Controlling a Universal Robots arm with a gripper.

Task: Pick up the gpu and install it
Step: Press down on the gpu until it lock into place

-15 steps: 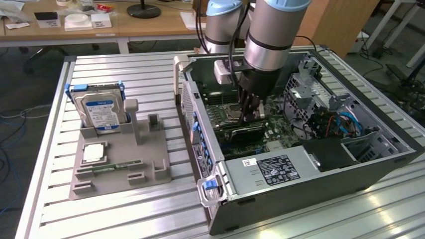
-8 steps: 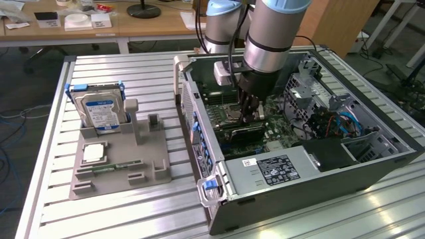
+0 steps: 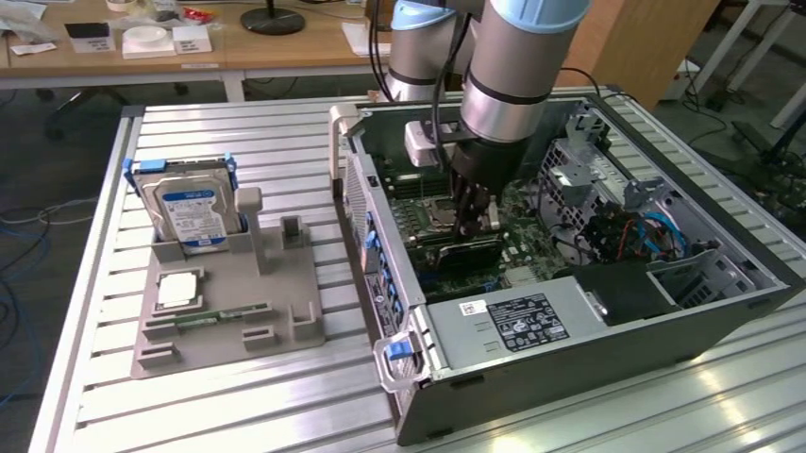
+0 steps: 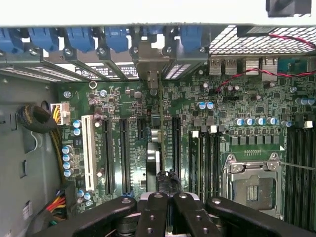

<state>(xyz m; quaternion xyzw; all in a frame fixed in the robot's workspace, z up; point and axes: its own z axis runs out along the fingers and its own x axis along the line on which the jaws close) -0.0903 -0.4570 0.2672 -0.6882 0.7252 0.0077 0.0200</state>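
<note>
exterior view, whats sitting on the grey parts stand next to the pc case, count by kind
hard drive: 1
processor chip: 1
memory stick: 1
total: 3

All three sit on the grey stand. The graphics card is already inside the pc case, under the gripper.

Lab corner, pretty standard setup

Ribbed aluminium table catching soft glare up front, wooden desk behind with small boxes and a black lamp base, dark floor, loose cables off the exterior view's left.
</note>
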